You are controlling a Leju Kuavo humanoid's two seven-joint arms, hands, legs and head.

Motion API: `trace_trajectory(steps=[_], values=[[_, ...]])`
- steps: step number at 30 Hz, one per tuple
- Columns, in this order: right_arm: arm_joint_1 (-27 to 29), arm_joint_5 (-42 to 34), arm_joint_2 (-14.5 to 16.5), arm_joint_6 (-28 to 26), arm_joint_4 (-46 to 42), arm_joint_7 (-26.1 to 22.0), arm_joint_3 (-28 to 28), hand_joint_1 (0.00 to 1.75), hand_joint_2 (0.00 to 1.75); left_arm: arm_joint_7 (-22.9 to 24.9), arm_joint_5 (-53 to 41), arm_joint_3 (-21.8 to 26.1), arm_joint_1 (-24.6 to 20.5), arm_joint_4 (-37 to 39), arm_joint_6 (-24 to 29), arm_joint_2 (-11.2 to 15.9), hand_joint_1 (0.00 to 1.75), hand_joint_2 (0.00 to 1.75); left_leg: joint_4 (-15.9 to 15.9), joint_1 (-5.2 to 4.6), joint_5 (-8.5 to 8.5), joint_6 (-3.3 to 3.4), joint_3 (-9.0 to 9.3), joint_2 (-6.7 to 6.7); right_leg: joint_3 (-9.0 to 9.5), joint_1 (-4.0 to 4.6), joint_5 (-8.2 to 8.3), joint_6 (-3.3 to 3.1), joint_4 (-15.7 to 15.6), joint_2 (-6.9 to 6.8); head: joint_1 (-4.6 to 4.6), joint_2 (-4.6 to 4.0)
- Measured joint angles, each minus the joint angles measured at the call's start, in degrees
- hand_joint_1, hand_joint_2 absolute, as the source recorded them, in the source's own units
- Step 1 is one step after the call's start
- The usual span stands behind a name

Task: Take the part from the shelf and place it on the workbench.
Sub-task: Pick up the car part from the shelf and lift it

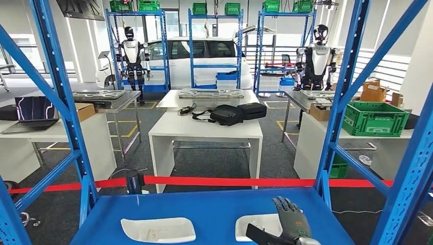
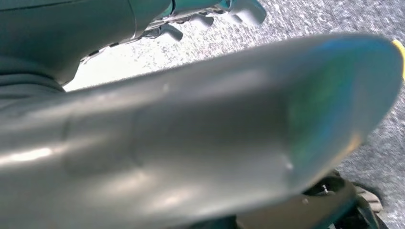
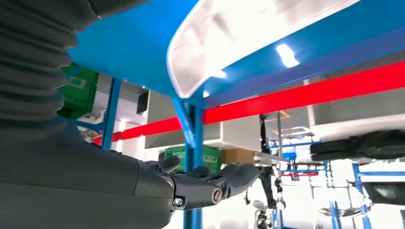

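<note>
Here, right hand open, fingers spread over white part on blue shelf; left hand state unclear.

A black bag lay on a white bench beyond a red barrier tape. A green crate sat on another bench to the right, an open laptop to the left, and a white car stood behind.
</note>
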Motion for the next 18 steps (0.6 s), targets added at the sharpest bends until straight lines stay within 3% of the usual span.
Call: trace_trajectory(steps=[1,5,9,14,18], values=[[-0.01,-0.01,0.05,0.08,0.03,-0.04,0.0,0.0,1.75,0.0,0.0,0.02,-0.01,0.0,0.08,-0.03,0.0,0.0,-0.05,0.04,0.07,-0.04,0.0,-0.1,0.08,0.07,0.06,-0.3,-0.09,-0.01,0.0,-0.01],[-0.19,-0.29,0.5,0.46,0.07,-0.73,0.0,0.0,0.0,-0.01,0.0,0.11,-0.17,-0.02,0.28,-0.08,0.0,0.0,-0.05,0.0,-0.15,0.38,0.0,-0.45,0.54,0.08,0.14,-0.55,-0.82,-0.13,0.13,-0.01],[-0.22,-0.98,1.13,1.08,0.09,-1.69,0.0,0.0,0.0,0.01,-0.01,0.15,-0.32,-0.02,0.29,-0.13,0.0,0.0,-0.01,-0.12,-0.23,0.78,0.0,-0.44,0.66,0.05,0.16,-0.38,-1.12,-0.13,0.17,-0.01],[-0.16,-0.99,1.75,1.37,0.11,-2.01,0.0,0.0,0.0,0.28,-0.1,0.25,-0.43,-0.02,0.31,-0.11,0.0,0.0,0.07,-0.25,-0.18,0.96,0.0,-0.42,0.68,-0.16,0.16,1.36,-1.18,-0.13,0.19,-0.01],[-0.12,-0.98,2.06,1.72,0.28,-2.01,0.0,0.0,0.0,0.61,-0.26,0.26,-0.5,-0.02,0.29,-0.11,0.0,0.0,0.07,-0.26,-0.12,0.96,0.02,-0.41,0.62,-0.16,0.19,1.45,-1.08,-0.13,0.19,-0.01]])
